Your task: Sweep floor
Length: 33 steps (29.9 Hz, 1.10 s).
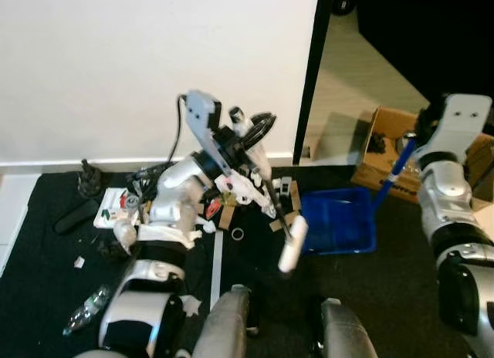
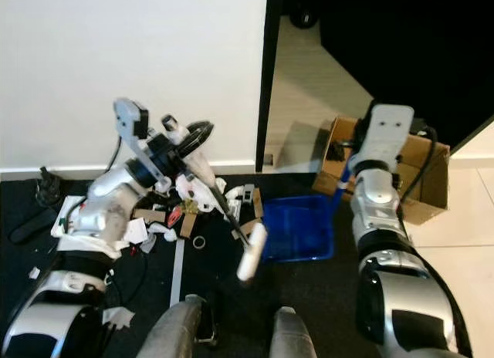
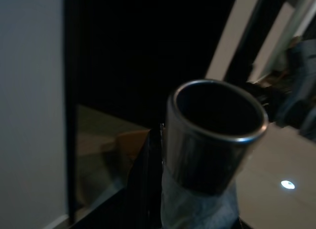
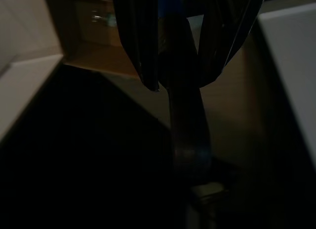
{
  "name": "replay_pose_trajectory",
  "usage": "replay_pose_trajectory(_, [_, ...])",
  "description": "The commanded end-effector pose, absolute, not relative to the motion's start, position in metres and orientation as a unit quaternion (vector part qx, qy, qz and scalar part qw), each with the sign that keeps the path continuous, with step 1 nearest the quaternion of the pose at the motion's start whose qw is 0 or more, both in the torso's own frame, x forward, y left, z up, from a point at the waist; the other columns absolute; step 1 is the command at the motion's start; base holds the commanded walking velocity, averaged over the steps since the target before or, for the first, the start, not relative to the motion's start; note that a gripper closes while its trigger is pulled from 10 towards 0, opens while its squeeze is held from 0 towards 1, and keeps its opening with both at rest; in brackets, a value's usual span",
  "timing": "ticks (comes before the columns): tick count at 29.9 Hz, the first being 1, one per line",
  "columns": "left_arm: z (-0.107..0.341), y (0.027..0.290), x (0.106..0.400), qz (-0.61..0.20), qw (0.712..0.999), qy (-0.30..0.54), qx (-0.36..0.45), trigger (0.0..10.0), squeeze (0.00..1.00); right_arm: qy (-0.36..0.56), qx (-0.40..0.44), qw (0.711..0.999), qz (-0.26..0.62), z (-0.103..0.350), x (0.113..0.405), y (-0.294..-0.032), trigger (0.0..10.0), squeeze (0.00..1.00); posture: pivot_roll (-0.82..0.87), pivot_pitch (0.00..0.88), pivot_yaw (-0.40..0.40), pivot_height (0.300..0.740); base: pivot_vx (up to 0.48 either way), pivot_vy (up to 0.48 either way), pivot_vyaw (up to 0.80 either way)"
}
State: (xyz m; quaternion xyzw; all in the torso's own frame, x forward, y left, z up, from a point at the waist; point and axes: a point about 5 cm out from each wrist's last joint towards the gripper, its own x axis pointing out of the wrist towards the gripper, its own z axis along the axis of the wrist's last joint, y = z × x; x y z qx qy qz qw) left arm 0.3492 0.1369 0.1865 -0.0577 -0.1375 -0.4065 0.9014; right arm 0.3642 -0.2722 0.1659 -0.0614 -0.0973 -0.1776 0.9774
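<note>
Left gripper (image 1: 258, 146) clamped on broom (image 1: 289, 242), shaft slanting toward 5 o'clock, litter (image 1: 231, 211) at its 9, blue dustpan (image 1: 340, 223) at its 3, handle apparently pinched in right gripper (image 1: 409, 146), darkly seen.

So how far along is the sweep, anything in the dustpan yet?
The blue dustpan looks empty so far. In hand: left gripper holds the broom, right gripper holds the dustpan's handle. Left: cardboard scraps, a ring and a bottle lie on the dark floor.
</note>
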Motion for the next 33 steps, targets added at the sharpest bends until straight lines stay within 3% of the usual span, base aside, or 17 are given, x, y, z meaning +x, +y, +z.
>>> replay_pose_trajectory(1, [0.188,0.142,0.35,-0.407,0.902,-0.14,-0.046,10.0,0.0,-0.125,-0.061,0.972,-0.19,0.174,0.362,-0.277,10.0,0.0,0.07,0.236,0.078,0.74,0.0,0.0,0.0])
replay_pose_trajectory(6, [0.176,0.164,0.364,-0.343,0.933,-0.113,0.008,10.0,0.0,-0.102,-0.071,0.975,-0.182,0.162,0.36,-0.273,10.0,0.0,0.05,0.25,0.091,0.74,0.0,0.0,0.0])
replay_pose_trajectory(15, [0.178,0.175,0.376,-0.291,0.95,-0.088,0.079,10.0,0.0,-0.099,-0.076,0.974,-0.191,0.15,0.358,-0.26,10.0,0.0,0.05,0.308,0.123,0.74,0.0,0.0,0.0])
replay_pose_trajectory(23, [0.193,0.179,0.385,-0.264,0.953,-0.101,0.113,10.0,0.0,-0.119,-0.079,0.965,-0.221,0.155,0.355,-0.264,10.0,0.0,0.04,0.379,0.157,0.74,0.0,0.0,0.0])
replay_pose_trajectory(33, [0.225,0.162,0.398,-0.266,0.942,-0.144,0.145,10.0,0.0,-0.151,-0.052,0.959,-0.232,0.167,0.357,-0.259,10.0,0.0,0.0,0.455,0.187,0.74,0.0,0.0,0.0])
